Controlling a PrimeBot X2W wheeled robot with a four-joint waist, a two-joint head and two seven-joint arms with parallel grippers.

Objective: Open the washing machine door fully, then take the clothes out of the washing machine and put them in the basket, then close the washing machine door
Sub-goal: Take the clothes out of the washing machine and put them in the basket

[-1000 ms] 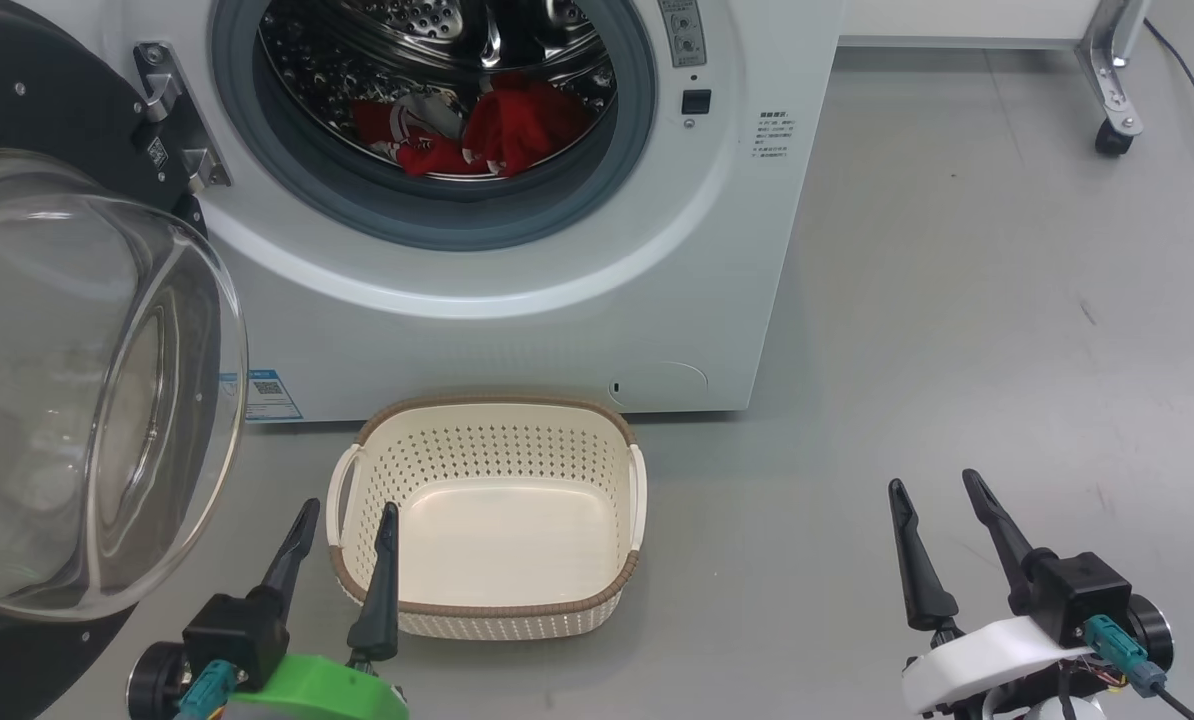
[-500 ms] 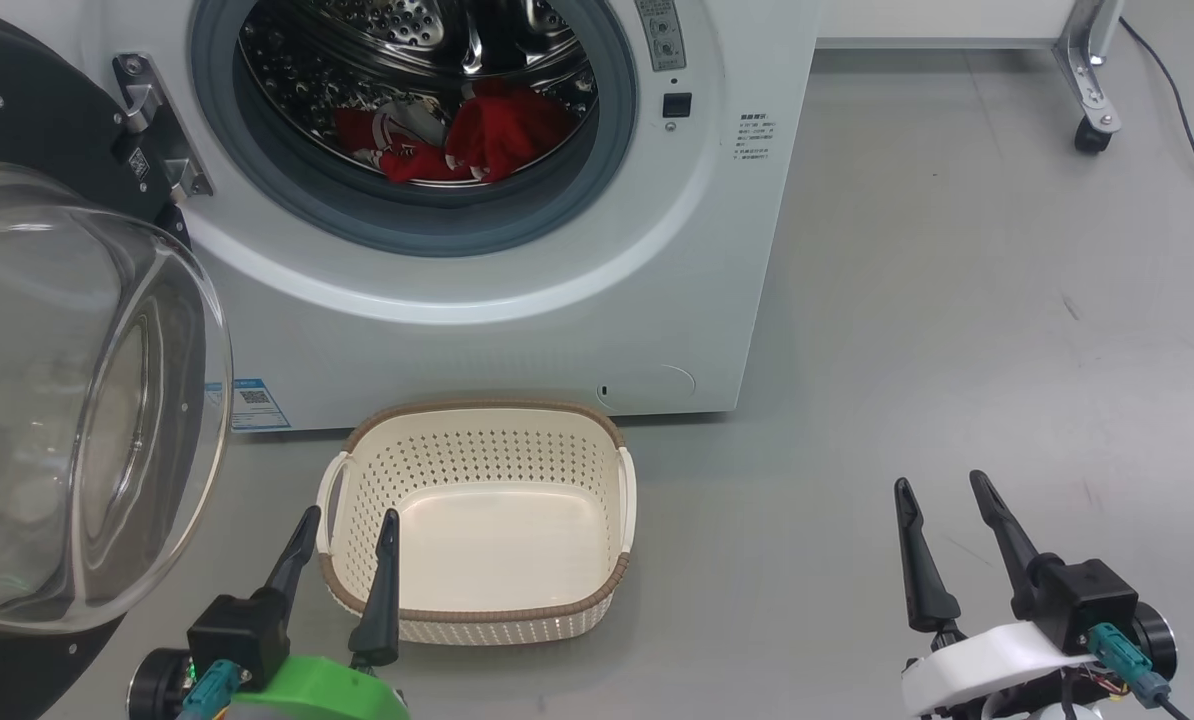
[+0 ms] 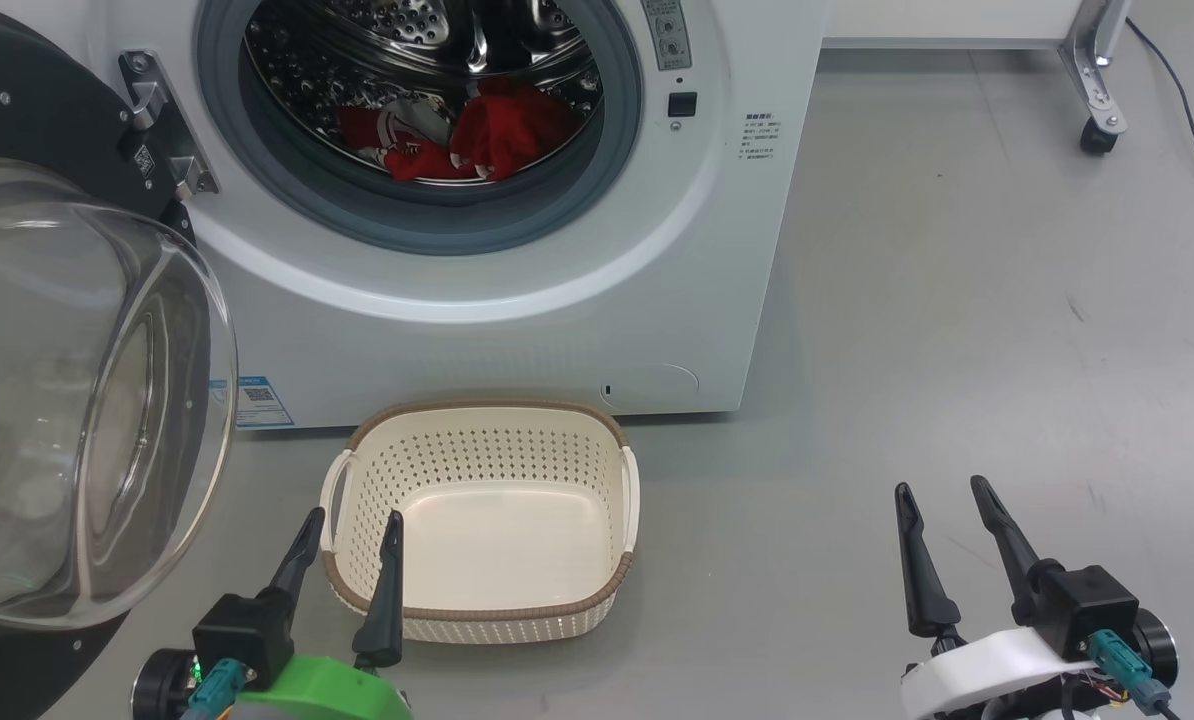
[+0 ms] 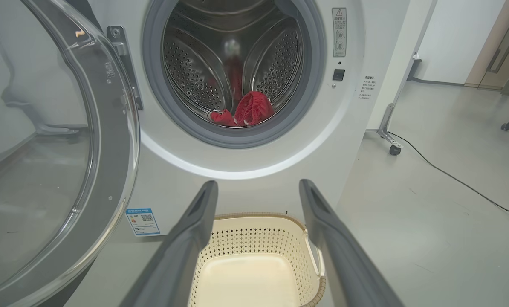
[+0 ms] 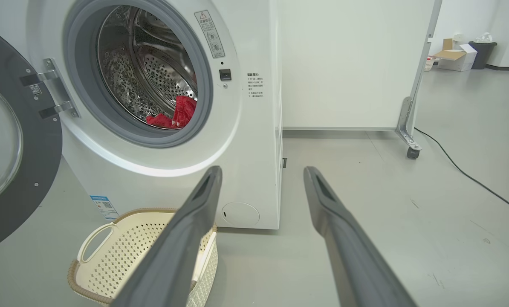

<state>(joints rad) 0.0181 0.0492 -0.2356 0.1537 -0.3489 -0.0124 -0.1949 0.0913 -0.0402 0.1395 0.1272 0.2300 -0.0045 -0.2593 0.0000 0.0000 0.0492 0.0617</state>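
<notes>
- Left gripper [image 3: 352, 518]: fingers spread apart, empty, low at the near-left corner of the basket [image 3: 477, 611].
- Right gripper [image 3: 940, 488]: fingers likewise apart and empty, over the floor [image 3: 957, 330] well right of the basket.
- The basket sits empty just before the washing machine [image 3: 517, 330].
- The washing machine door [image 3: 37, 110] hangs swung wide to the left; step 1 looks done.
- The clothes [image 3: 497, 130] lie in the drum [image 3: 397, 40]: unloading comes next, calling for 1 arm to reach through the grey ring [image 3: 437, 215] and pinch red fabric.

Background stuff: a white panel [image 5: 352, 64] standing on a metal foot with a caster wheel [image 5: 413, 152]. A black cable [image 5: 463, 172] runs over the grey floor [image 5: 450, 238] just beside that wheel. Well behind the panel, a cardboard box [image 5: 454, 59] sits next to a dark bin [image 5: 482, 53].
</notes>
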